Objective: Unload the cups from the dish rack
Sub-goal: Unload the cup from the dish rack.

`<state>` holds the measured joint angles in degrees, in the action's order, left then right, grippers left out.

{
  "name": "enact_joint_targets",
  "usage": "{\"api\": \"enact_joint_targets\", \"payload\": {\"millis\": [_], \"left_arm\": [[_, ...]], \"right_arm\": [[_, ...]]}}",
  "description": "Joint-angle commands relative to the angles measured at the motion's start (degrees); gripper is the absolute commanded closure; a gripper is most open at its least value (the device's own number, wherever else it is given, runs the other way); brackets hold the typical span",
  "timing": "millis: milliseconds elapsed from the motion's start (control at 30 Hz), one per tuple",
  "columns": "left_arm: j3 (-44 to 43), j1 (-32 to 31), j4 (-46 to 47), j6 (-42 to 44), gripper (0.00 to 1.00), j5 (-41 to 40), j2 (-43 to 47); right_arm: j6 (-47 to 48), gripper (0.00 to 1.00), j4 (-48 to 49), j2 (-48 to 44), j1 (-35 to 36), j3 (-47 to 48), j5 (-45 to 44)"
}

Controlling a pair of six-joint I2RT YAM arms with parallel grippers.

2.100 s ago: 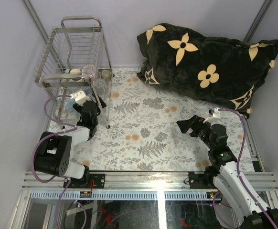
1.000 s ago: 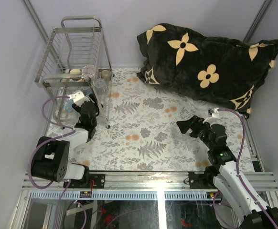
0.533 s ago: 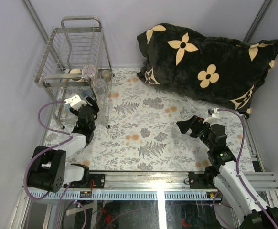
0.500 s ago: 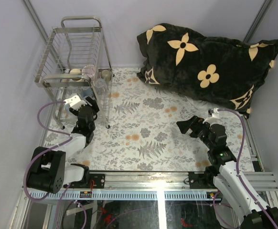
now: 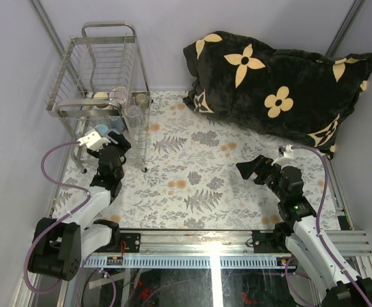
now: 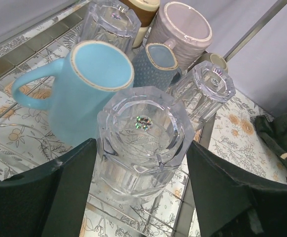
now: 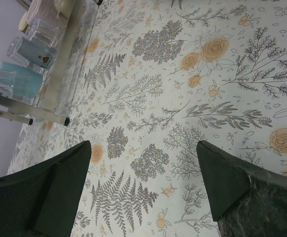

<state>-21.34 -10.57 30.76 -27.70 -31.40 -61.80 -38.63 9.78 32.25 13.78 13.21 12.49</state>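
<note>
The silver wire dish rack [image 5: 87,105] stands at the far left of the table. In the left wrist view several cups crowd its lower shelf: a light blue mug [image 6: 84,89], a lilac-pink mug [image 6: 183,27], a cream-and-brown cup [image 6: 143,10] and further clear glasses [image 6: 205,91]. My left gripper [image 6: 141,145] is at the rack's front, shut on a faceted clear glass [image 6: 143,123], one finger against each side. My right gripper [image 7: 143,168] hangs open over the flowered cloth, far from the rack, holding nothing.
A big black pillow [image 5: 275,83] with cream flowers fills the back right. The rack's front rail [image 6: 202,148] and leg [image 7: 15,118] lie close to my left gripper. A flowered cloth [image 5: 199,173] covers the table.
My left arm has stretched out low and its wrist has slid left, toward me, away from the rack's inside; its jaws have closed on the glass. The right arm has not moved.
</note>
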Motion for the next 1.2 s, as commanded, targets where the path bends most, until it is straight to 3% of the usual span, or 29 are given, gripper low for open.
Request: {"api": "enact_joint_targets", "payload": {"millis": [0, 333, 867, 1167], "left_arm": [[0.9, -0.6, -0.6, -1.9, 0.83, -2.8, 4.1], [-0.9, -2.5, -10.4, -3.5, 0.85, -4.8, 10.4], [-1.9, -14.4, -27.7, -8.0, 0.86, -17.3, 20.8], [-3.5, -19.5, -37.9, -14.0, 0.87, -18.7, 27.5]], "right_arm": [[-0.1, 0.05, 3.7, -0.2, 0.2, 0.4, -1.1], [-0.2, 0.05, 3.8, -0.3, 0.2, 0.3, -1.0], [-0.1, 0.05, 4.3, 0.1, 0.2, 0.3, -0.7], [-0.1, 0.05, 4.9, 0.9, 0.2, 0.1, -0.4]]}}
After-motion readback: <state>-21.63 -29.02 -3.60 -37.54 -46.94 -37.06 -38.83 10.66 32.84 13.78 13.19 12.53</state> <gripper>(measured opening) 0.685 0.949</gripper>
